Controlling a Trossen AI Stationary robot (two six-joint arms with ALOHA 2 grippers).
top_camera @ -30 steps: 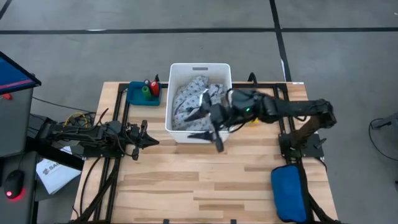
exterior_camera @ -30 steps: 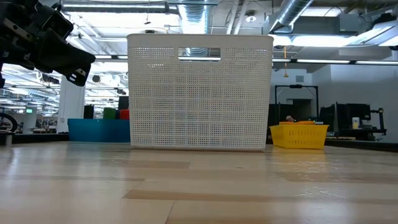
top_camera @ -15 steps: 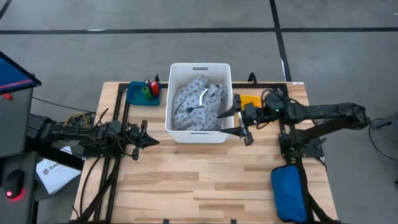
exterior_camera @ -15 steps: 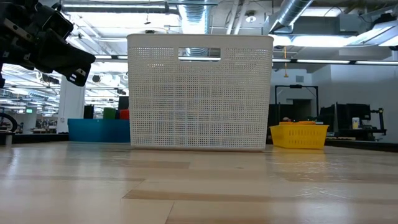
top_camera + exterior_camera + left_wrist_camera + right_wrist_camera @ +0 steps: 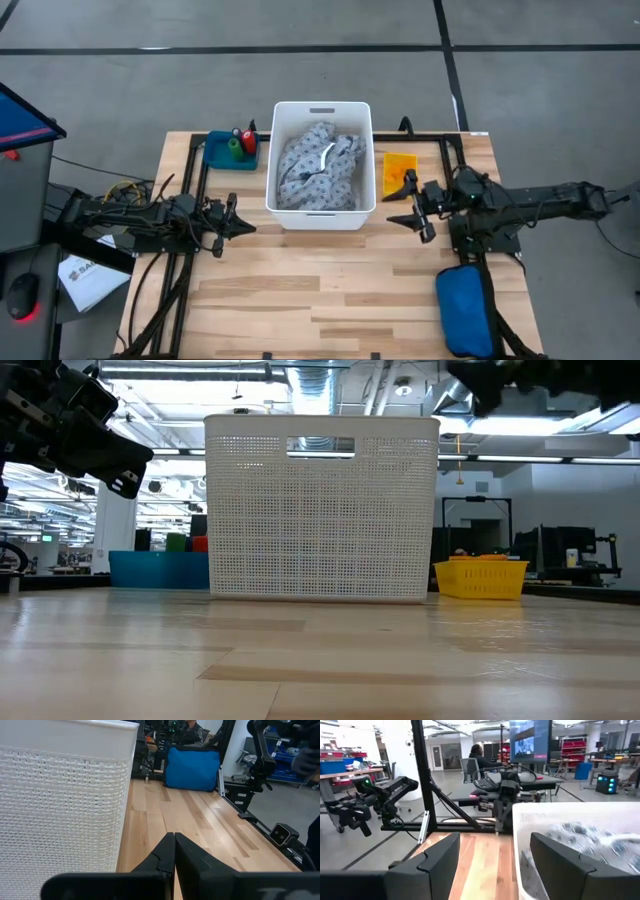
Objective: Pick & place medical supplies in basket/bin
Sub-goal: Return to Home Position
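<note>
The white basket stands at the table's far middle, and the grey patterned gown lies bunched inside it. A red piece and a green piece sit on a blue tray left of the basket. My right gripper hovers open just right of the basket with nothing between its fingers. In its wrist view the basket's rim and the gown show ahead. My left gripper waits shut at the table's left.
A small yellow bin with orange contents stands between the basket and my right arm. A blue padded pouch lies at the near right corner. Bare wood spreads across the near half of the table.
My right gripper has drawn back from above the basket's near right corner toward the table's right edge and sunk lower, staying open. The gown lies unmoved in the basket.
</note>
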